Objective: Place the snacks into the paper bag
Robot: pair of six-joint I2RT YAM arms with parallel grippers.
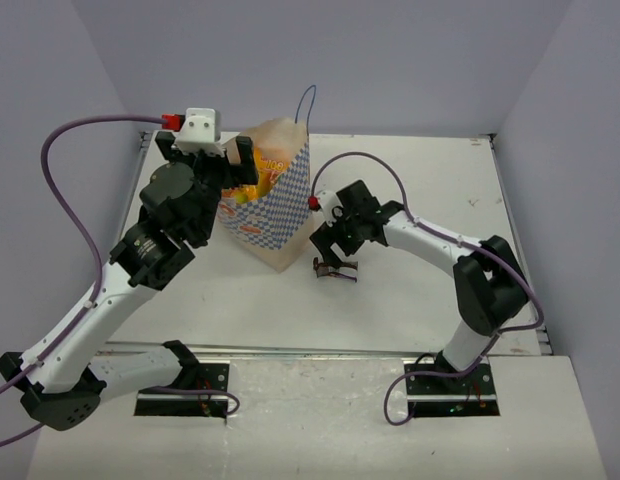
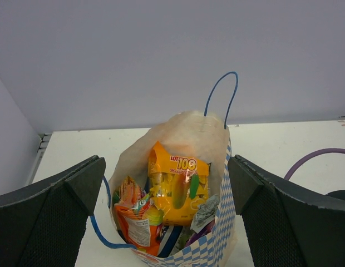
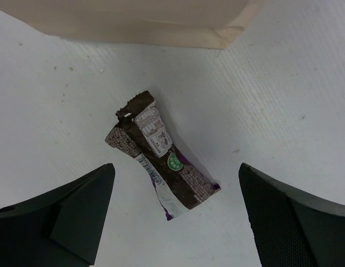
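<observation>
- The small dark brown bar is left outside the paper bag.
- The right gripper, open above it, must be lowered and closed.
- The left gripper is likewise open.

Through the feeds my two arms look like twins: the left arm and the right arm have white links between chunky black joint housings, each bolted to a black base plate. A purple cable runs along each. The left wrist wears a white camera block with a red plug. The fingers are dark wedges with fine mesh-textured inner faces.
</observation>
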